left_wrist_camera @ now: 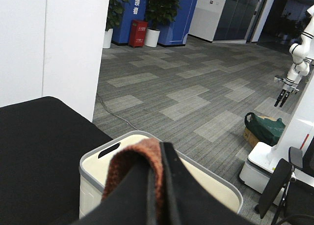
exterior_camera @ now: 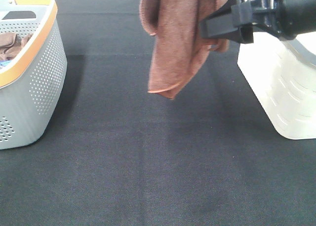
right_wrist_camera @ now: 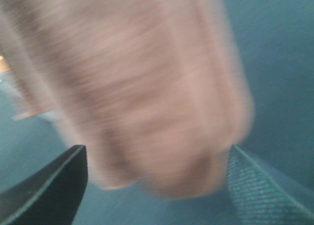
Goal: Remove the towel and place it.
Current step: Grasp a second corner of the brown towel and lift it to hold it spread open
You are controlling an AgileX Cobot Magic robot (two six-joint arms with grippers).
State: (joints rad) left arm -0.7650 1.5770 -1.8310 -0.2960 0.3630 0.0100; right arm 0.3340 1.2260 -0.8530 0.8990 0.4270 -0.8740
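The left end effector (left_wrist_camera: 161, 156) pinches the rust-brown terry towel (exterior_camera: 173, 43) by a narrow fold; it hangs beneath, above the black table (exterior_camera: 148, 162). The right end effector (right_wrist_camera: 157, 156) gapes around the drape. That thin pinch may slip, dropping it outside the white plastic basket (exterior_camera: 281, 97).

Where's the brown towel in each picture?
Exterior high: the towel hangs at top centre, over the black table.
Left wrist: a towel fold shows at the bottom, pinched in the left claw.
Right wrist: the towel is the big blur filling the middle.
Shared landmark: the white basket, in exterior and left wrist views.
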